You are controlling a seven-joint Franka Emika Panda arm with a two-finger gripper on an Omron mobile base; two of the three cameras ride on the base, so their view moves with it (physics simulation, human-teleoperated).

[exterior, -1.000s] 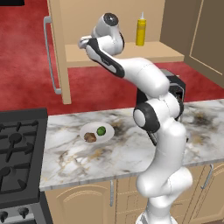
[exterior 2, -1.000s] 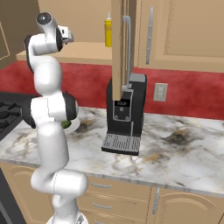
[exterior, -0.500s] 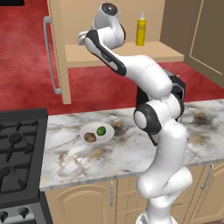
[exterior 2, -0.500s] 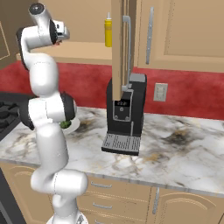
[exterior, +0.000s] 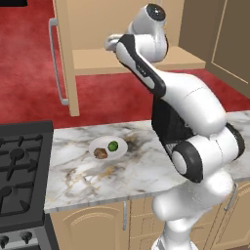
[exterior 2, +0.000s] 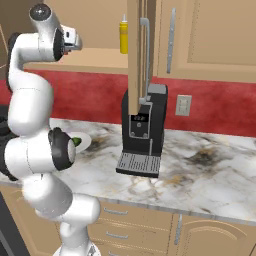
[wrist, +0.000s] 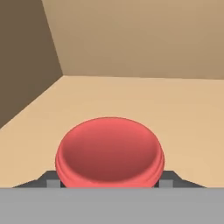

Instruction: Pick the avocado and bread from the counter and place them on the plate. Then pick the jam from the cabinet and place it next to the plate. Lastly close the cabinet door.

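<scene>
With the gripper [wrist: 109, 183] seemingly clamped on the jam [wrist: 109, 151], fingertips mostly hidden, keep drawing it back out of the cabinet [exterior: 146, 58] before lowering it toward the plate [exterior: 108, 146].

My machine is a glossy white arm [exterior: 195, 112] built of thick rounded segments that swell into bulbous housings, with dark grey to black bands and round caps at each joint. I can see a white disc-shaped cap [exterior: 189, 163] in a black ring on the big lower joint and a small dark circular cap [exterior: 155, 10] on the topmost rounded housing. The shells look smooth to me, with thin seam lines and small markings on a dark band, but no cables or screws that I can make out.
</scene>
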